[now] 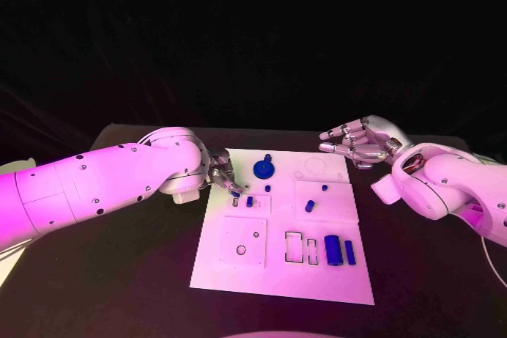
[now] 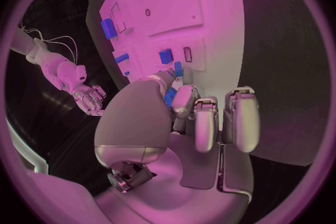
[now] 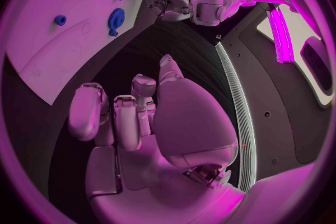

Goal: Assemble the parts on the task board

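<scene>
The white task board (image 1: pixel 277 268) lies in the middle of the black table. At its far left edge my left hand (image 1: pixel 221 171) reaches down and pinches a small blue part (image 2: pixel 170 97) between thumb and a finger, just above the board (image 2: pixel 199 5). A blue gear (image 1: pixel 264 167) lies right beside that hand. My right hand (image 1: pixel 359 143) hovers above the board's far right corner with its fingers apart and holds nothing. Other blue parts rest on the board: a short peg (image 1: pixel 310 205), a thick cylinder (image 1: pixel 332 250) and a slim bar (image 1: pixel 349 252).
Cut-out recesses (image 1: pixel 299 248) sit in the board's near half, beside a square plate with a hole (image 1: pixel 243 244). Bare black table (image 1: pixel 116 279) runs along both sides of the board. In the right wrist view the gear (image 3: pixel 115 19) and my left hand (image 3: pixel 168 3) show across the board.
</scene>
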